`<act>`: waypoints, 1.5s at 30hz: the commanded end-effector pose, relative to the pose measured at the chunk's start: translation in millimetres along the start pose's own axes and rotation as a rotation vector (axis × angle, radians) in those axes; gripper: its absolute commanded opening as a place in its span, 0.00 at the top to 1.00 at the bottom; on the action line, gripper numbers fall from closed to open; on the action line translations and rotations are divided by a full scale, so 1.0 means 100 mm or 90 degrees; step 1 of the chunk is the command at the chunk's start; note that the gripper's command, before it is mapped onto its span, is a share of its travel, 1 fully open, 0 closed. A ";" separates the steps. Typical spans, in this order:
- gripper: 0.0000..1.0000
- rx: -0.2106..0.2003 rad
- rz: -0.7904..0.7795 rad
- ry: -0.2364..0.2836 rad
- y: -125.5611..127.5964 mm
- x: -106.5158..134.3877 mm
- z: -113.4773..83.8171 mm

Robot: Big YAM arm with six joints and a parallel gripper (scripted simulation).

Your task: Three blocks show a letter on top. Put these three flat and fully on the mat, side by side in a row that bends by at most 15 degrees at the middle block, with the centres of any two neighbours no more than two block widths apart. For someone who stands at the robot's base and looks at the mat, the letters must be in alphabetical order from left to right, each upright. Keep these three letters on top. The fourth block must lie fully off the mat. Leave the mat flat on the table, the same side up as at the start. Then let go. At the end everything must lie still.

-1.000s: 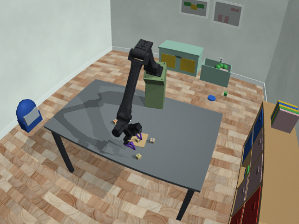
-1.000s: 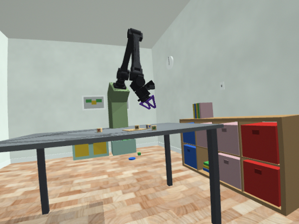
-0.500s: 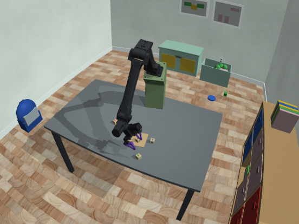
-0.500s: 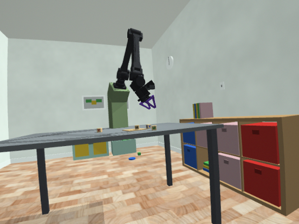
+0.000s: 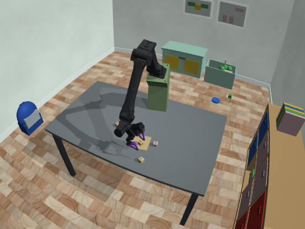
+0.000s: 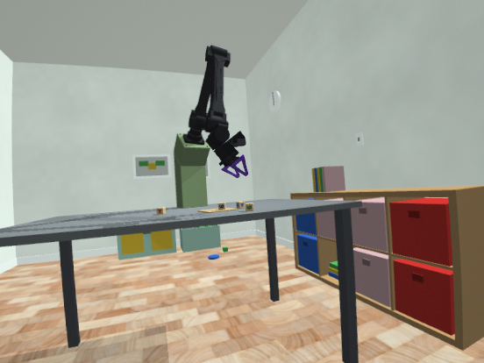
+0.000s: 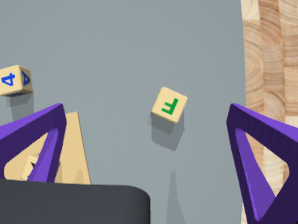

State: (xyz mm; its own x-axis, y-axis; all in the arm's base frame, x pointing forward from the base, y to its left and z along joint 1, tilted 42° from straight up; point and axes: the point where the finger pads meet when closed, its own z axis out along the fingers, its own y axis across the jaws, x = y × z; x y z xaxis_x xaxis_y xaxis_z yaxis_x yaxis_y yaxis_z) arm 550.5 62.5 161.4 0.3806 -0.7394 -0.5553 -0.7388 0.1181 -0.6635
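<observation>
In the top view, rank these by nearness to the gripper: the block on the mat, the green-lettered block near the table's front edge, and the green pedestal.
1. Block on the mat: right beside the open gripper.
2. Green-lettered block: toward the table's front edge.
3. Green pedestal: far back, at the arm's base.
</observation>
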 end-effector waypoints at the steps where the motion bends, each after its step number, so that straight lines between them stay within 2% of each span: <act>1: 0.00 0.017 -0.016 0.014 0.13 0.14 -0.22; 2: 0.00 0.017 -0.016 0.014 0.13 0.14 -0.22; 5: 0.00 0.015 -0.014 0.015 0.79 0.39 -0.41; 6: 0.00 0.015 -0.014 0.015 0.79 0.39 -0.41; 7: 0.00 0.015 -0.013 0.014 0.95 0.43 -0.46; 9: 0.00 0.015 -0.012 0.014 1.09 0.46 -0.50; 11: 0.00 0.015 -0.012 0.014 1.10 0.46 -0.51; 12: 0.00 0.012 -0.028 0.004 1.04 0.38 -0.43; 19: 0.00 0.013 -0.018 0.011 1.05 0.43 -0.48; 20: 0.00 0.008 -0.009 0.012 1.12 0.44 -0.49; 45: 0.00 0.008 -0.007 0.012 1.12 0.44 -0.49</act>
State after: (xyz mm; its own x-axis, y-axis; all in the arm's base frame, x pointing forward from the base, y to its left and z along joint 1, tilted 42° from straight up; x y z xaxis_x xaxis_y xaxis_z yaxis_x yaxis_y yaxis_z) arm 459.0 14.2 75.1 0.3612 -0.7479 -0.5569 -0.7486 0.1235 -0.6514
